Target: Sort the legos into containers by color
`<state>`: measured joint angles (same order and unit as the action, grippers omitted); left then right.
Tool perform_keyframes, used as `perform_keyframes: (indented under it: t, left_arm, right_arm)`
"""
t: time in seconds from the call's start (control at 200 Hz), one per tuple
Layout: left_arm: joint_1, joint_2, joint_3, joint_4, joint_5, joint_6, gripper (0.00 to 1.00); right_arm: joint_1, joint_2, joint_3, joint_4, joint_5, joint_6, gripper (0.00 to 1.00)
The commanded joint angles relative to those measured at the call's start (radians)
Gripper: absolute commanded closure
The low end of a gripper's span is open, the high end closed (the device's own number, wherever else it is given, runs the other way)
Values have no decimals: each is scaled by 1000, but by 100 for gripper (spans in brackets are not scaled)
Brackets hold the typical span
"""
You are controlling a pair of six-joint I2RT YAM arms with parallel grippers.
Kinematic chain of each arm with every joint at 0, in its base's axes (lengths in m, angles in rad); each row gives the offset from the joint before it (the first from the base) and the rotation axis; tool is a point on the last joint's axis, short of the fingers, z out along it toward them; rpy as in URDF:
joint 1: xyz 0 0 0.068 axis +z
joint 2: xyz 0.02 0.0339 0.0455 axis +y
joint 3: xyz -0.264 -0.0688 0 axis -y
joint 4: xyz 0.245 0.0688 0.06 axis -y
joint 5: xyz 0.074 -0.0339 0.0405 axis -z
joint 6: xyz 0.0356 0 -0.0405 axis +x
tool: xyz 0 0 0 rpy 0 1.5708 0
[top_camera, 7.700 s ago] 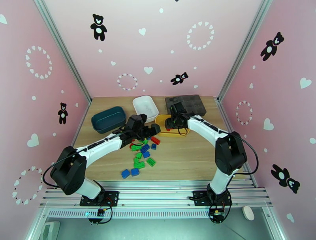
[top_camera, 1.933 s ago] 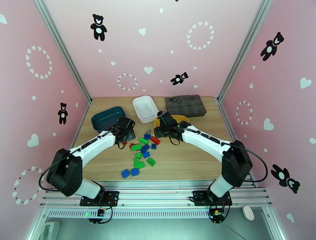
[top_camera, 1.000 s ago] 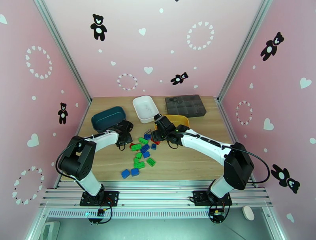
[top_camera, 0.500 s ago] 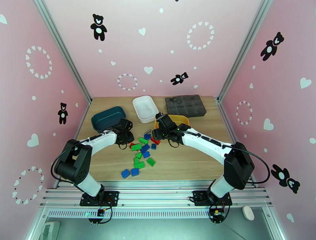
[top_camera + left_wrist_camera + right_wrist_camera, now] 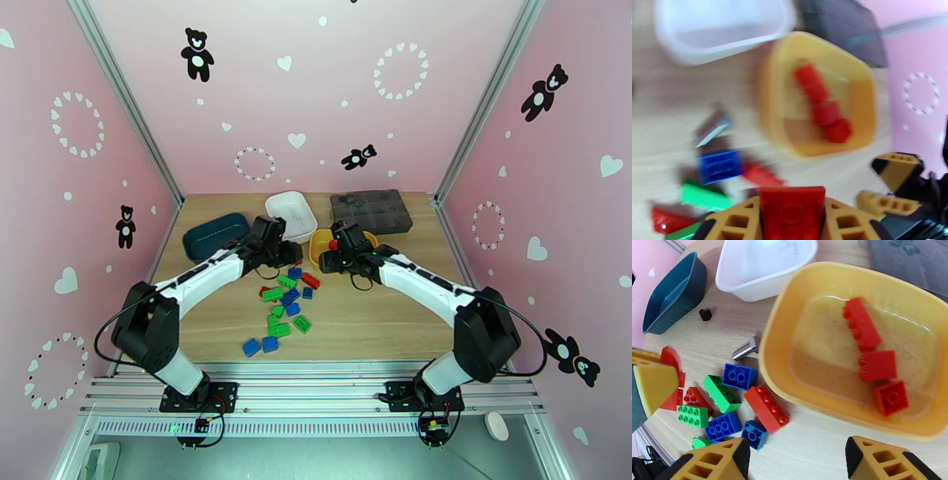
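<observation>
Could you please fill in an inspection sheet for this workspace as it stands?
Surface: wooden table.
Job's things: three red legos in yellow tray; white tray and teal tray farther left; loose legos piled mid-table.
Clutter: silver screw, black screw, dark organizer.
Grippers: left gripper shut on a red lego; right gripper open, empty.
Cables: black cables along the arms.
Surroundings: pink walls with bear stickers.

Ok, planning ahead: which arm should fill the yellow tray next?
Left. The left gripper is shut on a red brick near the yellow tray; the right gripper is open, empty.
</observation>
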<state>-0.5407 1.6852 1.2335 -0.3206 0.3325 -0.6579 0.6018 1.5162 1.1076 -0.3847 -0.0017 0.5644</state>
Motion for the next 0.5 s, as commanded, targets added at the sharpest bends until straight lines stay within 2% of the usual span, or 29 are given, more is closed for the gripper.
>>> perform_keyframes:
  t: [0.0, 0.125, 0.245, 0.375, 0.445, 0.496]
  left_arm:
    - [-28, 88, 96, 20, 57, -18, 72]
    - [-51, 188, 207, 21, 57, -34, 71]
    - [-66, 272, 302, 23, 69, -49, 63]
    - [-77, 307, 352, 26, 69, -58, 44]
    - [-77, 296, 346, 31, 60, -57, 29]
    - [-77, 280, 335, 25, 45, -49, 24]
  right_arm:
    - [-21, -96, -42, 3, 4, 12, 31]
    - [-45, -170, -89, -19, 26, 9, 30]
    - [-53, -232, -117, -45, 49, 4, 29]
    - [-54, -269, -137, -68, 64, 0, 28]
    - [-54, -280, -141, -74, 65, -1, 28]
    - [-54, -280, -143, -75, 61, -1, 27]
